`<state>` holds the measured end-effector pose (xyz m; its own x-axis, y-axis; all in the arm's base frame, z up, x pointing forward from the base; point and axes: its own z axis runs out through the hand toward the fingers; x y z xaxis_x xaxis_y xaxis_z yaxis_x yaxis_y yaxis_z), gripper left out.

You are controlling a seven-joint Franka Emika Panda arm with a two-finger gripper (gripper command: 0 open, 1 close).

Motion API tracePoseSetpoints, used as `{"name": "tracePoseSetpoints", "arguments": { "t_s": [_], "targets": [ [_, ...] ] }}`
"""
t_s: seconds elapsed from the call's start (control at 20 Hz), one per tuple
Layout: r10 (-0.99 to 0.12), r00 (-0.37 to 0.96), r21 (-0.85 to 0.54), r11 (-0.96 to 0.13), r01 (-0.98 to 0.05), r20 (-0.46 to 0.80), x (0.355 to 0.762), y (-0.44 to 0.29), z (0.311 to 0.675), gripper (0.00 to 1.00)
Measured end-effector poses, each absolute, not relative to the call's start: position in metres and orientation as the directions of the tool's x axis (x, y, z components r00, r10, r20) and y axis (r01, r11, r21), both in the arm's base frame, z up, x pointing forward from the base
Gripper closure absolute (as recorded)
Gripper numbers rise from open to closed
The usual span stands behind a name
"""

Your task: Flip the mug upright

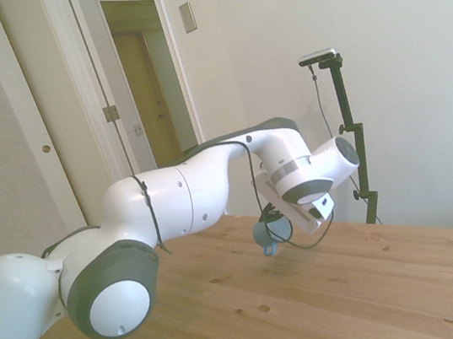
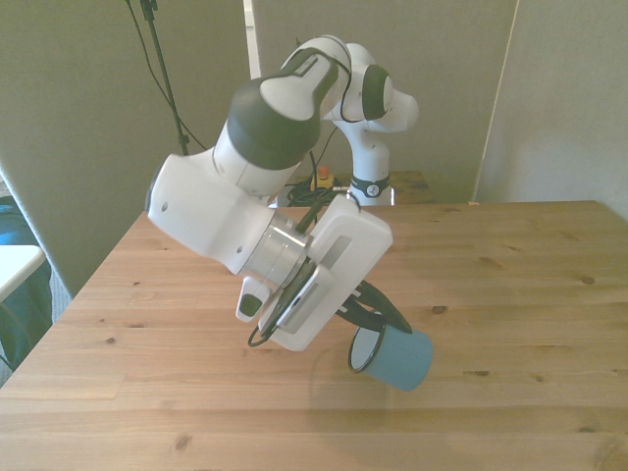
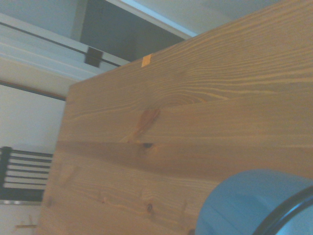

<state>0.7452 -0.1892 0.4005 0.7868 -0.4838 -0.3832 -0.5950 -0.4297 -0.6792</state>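
Arm (image 2: pixel 235 206): you have the white arm reaching in over the counter, its wrist block (image 2: pixel 329 280) tipped down at a slant toward the front view's right.
Tool (image 2: pixel 378 324): you see the dark fingers (image 2: pixel 376 301) closed on the mug's rim; one runs along the outside of the wall, the other is also in view, at the mug's mouth. In the side view the tool (image 1: pixel 272 233) is largely covered by the wrist and a looping black cable.
Mug (image 2: pixel 394 358): you find the blue mug held by the tool, tilted, its dark-rimmed mouth turned toward the wrist and the front view's left, its closed base pointing to the front view's right and slightly down. The front view does not settle whether its lower edge touches the boards. In the side view the mug (image 1: pixel 267 233) hangs just below the wrist, clear of the wood, with a small blue part pointing downward. In the wrist view the mug (image 3: pixel 244 203) fills one corner, blue wall and dark rim, out of focus.
Counter (image 2: pixel 510 285): you have pale wooden planks with knots; the mug sits over the middle of it, nearer the camera-side edge in the front view.
Doorway (image 1: pixel 150 87): you see an open door frame behind the arm in the side view.
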Motion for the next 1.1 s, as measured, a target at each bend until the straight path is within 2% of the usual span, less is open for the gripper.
{"name": "tracePoseSetpoints", "arguments": {
  "t_s": [0.15, 0.3, 0.55, 0.8, 1.1],
  "targets": [
    [-0.542, 0.794, -0.624, -0.527, -0.577, -0.276, 0.757, -0.154, 0.419, 1.0],
    [-0.593, 0.785, -0.55, -0.601, -0.579, -0.179, 0.763, -0.12, 0.422, 1.0],
    [-0.666, 0.745, -0.389, -0.677, -0.625, -0.037, 0.751, -0.075, 0.429, 1.0],
    [-0.736, 0.677, -0.265, -0.655, -0.708, 0.01, 0.733, -0.06, 0.468, 1.0],
    [-0.762, 0.647, -0.172, -0.64, -0.749, 0.02, 0.734, -0.067, 0.447, 1.0]
  ]
}}
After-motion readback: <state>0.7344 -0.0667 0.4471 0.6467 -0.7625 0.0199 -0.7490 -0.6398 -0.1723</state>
